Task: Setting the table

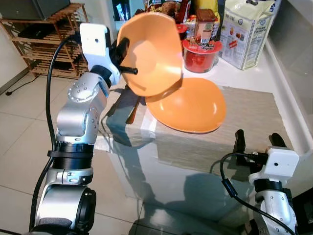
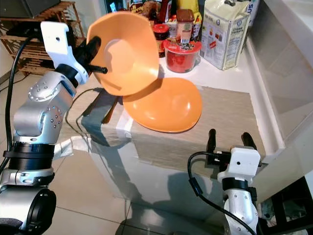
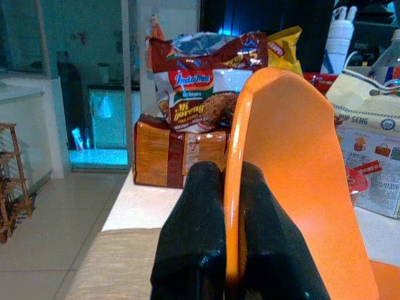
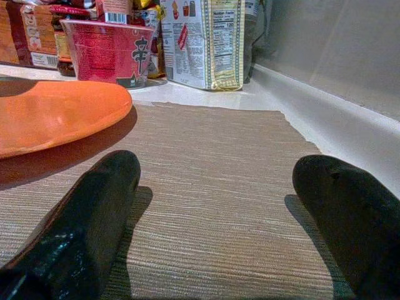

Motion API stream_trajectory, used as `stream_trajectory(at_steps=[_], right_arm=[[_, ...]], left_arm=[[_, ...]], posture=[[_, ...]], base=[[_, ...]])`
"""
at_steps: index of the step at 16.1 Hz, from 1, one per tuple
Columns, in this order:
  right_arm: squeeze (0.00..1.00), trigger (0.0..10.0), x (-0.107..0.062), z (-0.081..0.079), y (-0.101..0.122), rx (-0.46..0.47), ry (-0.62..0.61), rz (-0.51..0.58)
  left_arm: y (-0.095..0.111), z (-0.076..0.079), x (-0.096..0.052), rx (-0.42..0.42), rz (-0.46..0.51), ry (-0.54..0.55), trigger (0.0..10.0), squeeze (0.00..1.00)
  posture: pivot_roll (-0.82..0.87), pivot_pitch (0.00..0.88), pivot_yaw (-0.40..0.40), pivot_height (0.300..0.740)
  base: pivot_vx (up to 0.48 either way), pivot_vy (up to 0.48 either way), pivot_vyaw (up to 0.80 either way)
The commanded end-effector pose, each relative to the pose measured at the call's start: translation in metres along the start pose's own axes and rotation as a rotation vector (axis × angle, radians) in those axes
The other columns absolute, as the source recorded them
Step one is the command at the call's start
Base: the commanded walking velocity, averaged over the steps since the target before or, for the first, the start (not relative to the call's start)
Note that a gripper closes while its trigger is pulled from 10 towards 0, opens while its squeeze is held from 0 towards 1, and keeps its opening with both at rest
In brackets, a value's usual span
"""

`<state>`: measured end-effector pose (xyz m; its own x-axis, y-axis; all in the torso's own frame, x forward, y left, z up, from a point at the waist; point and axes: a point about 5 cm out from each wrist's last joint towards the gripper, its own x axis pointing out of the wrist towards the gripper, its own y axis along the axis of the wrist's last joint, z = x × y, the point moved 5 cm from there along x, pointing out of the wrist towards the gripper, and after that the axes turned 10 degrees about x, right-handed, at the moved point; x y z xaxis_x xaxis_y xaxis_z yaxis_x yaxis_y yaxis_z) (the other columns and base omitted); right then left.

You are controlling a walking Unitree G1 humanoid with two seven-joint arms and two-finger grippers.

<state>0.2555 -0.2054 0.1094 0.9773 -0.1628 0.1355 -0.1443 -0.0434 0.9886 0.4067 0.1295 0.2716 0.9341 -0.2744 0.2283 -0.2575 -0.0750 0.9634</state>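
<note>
An orange bowl (image 1: 151, 51) hangs tilted in the air above the table's left end, its rim pinched by my left gripper (image 1: 128, 64), which is shut on it. In the left wrist view both black fingers (image 3: 194, 244) clamp the bowl's rim (image 3: 234, 187). An orange plate (image 1: 188, 105) lies flat on the beige placemat (image 1: 244, 122), just below and right of the bowl. My right gripper (image 1: 255, 142) rests low over the placemat's near right edge, open, with nothing between its fingers (image 4: 94, 212).
A red noodle cup (image 1: 201, 54), a white carton (image 1: 247, 29), snack bags (image 3: 206, 81) and jars crowd the back of the table. A white ledge (image 1: 288, 98) runs along the right. A wooden rack (image 1: 44, 39) stands on the tiled floor at left.
</note>
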Motion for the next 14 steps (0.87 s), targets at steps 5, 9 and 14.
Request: stream_trajectory(at_steps=[5, 9, 14], right_arm=[[0.00, 10.0, -0.0063, 0.0023, -0.0260, -0.022, 0.004, -0.117], [0.00, 10.0, -0.0070, 0.0021, -0.0262, -0.022, 0.005, -0.119], [0.00, 10.0, -0.0074, 0.0017, -0.0300, -0.026, 0.004, -0.143]], left_arm=[[0.0230, -0.0012, 0.0044, -0.026, 0.113, -0.003, 0.0, 0.00], [0.0234, 0.0000, 0.0055, -0.017, 0.121, -0.014, 0.0, 0.00], [0.0270, 0.0045, 0.0057, -0.019, 0.148, -0.036, 0.0, 0.00]], posture=[[-0.10, 0.009, 0.040, 0.740], [-0.10, 0.012, 0.041, 0.740], [-0.10, 0.019, 0.042, 0.740]], base=[[-0.289, 0.000, 0.00], [-0.374, 0.000, 0.00], [0.000, 0.000, 0.00]])
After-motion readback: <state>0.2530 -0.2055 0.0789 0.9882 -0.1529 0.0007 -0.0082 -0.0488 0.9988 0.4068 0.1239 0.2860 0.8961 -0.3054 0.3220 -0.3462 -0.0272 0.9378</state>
